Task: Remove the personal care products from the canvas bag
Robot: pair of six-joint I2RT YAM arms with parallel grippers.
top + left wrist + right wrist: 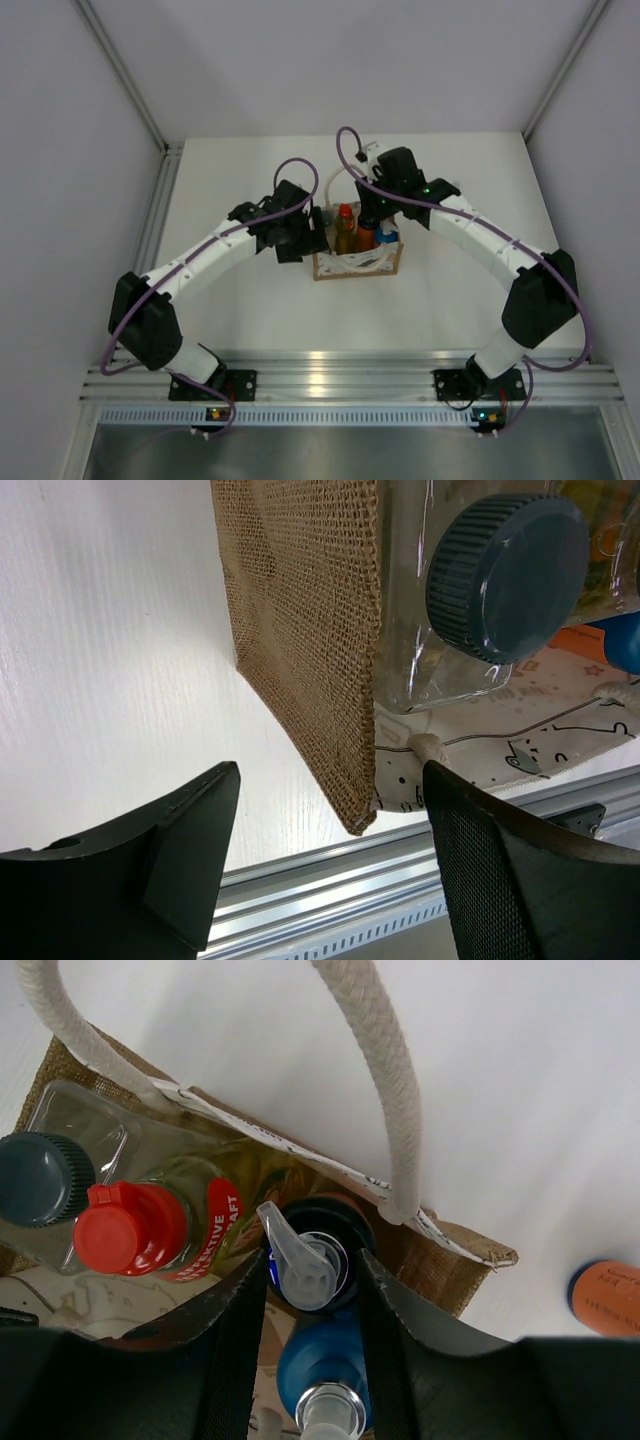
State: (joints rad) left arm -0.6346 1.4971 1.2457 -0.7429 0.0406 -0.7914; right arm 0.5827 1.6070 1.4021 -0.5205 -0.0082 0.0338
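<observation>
The canvas bag (pixel 357 262) stands mid-table with bottles upright in it. In the right wrist view I see inside it a pale bottle with a dark grey cap (pixel 40 1178), an amber bottle with a red cap (pixel 125 1225), a bottle with a dark blue cap and clear pump (pixel 318 1222) and a bottle with a light-blue cap (pixel 305 1355). My right gripper (pixel 312 1260) reaches into the bag from above, its fingers closing on the dark blue cap. Another orange bottle (pixel 608 1298) lies on the table outside the bag. My left gripper (pixel 330 820) is open, straddling the bag's tan side wall (pixel 300 630).
A white rope handle (pixel 385 1090) arches over the bag just beyond my right fingers. The aluminium rail (pixel 340 375) runs along the table's near edge. White walls close in the table (pixel 230 180) on both sides and at the back.
</observation>
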